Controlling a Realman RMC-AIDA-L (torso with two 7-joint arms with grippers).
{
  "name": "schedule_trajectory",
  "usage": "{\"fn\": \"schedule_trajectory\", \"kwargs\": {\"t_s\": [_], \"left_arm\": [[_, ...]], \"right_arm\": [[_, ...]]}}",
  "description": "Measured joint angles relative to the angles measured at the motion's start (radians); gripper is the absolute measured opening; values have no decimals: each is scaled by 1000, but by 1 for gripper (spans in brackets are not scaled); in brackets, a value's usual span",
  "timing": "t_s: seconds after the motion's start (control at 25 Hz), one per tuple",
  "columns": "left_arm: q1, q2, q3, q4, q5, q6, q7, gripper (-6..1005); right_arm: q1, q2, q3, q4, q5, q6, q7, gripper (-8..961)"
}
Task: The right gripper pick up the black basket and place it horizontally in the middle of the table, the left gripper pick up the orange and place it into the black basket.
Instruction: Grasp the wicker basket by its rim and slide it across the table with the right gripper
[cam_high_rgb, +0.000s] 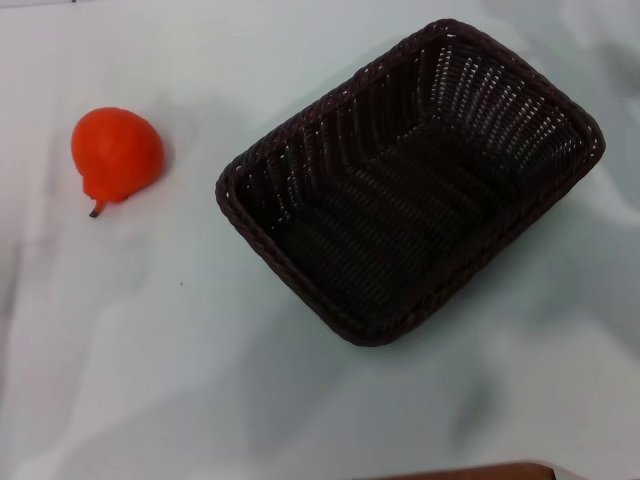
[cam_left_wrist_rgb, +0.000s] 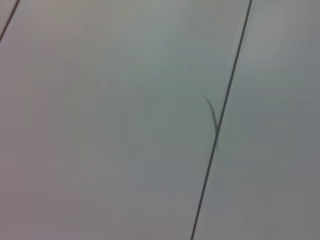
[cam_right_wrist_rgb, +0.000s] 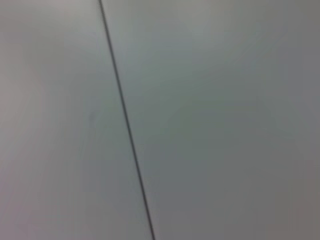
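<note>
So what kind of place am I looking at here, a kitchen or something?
Probably a test bench, not a kitchen: a plain pale table holds only an orange and an empty black basket, set apart. Neither gripper shows in any view.

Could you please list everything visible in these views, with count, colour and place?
black basket: one, dark brown-black woven, right of centre on the table, turned at an angle, nothing in it.
orange: one, bright orange-red with a short dark stem, far left on the table, apart from the basket.
table: one, pale whitish-grey, fills the head view.
brown edge: one strip, at the bottom of the head view; cannot tell what it is.
left gripper, right gripper: neither in view.
</note>
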Motion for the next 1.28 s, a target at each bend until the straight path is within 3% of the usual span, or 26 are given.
{"fn": "schedule_trajectory", "kwargs": {"t_s": [0.56,0.76,0.88,1.04,1.16,1.28], "left_arm": [[0,-1,6,3,2,3,0,840],[-1,-1,2,3,1,0,0,840],[-3,1,1,3,1,1,0,840],[-3,2,-1,3,0,-1,0,839],[-3,2,-2,3,0,4,0,839],[-3,1,-2,3,0,7,0,839]], "right_arm": [[9,-3,10,8,7,-4,-13,745],[8,-14,-67,-60,-67,-29,74,744],[-8,-16,-168,-288,-231,-59,334,745],[-24,-18,-258,-674,-539,-34,852,745],[-7,-42,-288,-890,-762,73,1197,745],[31,-74,-290,-1031,-900,222,1407,744]]}}
